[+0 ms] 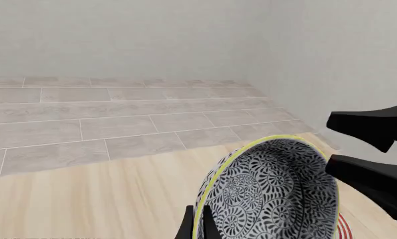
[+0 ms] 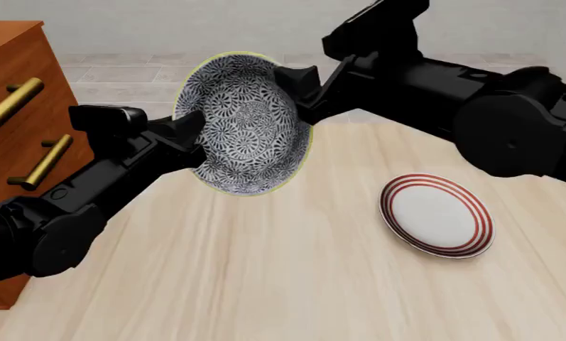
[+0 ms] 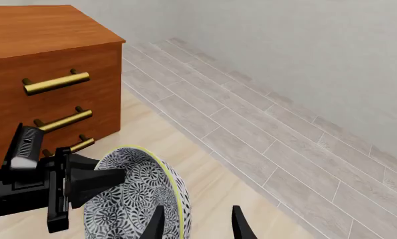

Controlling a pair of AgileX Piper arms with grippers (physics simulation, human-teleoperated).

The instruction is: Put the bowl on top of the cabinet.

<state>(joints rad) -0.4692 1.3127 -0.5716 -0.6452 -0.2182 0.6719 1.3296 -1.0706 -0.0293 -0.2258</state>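
progress: I'd say roughly halfway. The bowl [image 2: 248, 121] is up off the table [image 2: 263, 277] but nowhere near the top of the cabinet [image 2: 18, 92] yet, so the carry over and the set-down are all left to do.
bowl location: in the air between the two arms, tipped on its side with the opening facing the front camera, well right of the cabinet.
bowl look: deep and round, packed dark-and-white flower pattern inside, pale yellowish rim. Looks fine, nothing chipped that I can see.
left gripper [image 2: 192, 131]: jaws closed over the bowl's left rim, looks like a real hold.
right gripper [image 2: 302, 89]: at the opposite rim, one finger each side of the wall in its wrist view, but it's open wide, not pinching.
cabinet: reddish-brown, brass bar handles [image 3: 55, 82], flat top bare in the right wrist view.
other stuff: white plate with red rings [image 2: 436, 215] just sitting on the table to the right, not involved.
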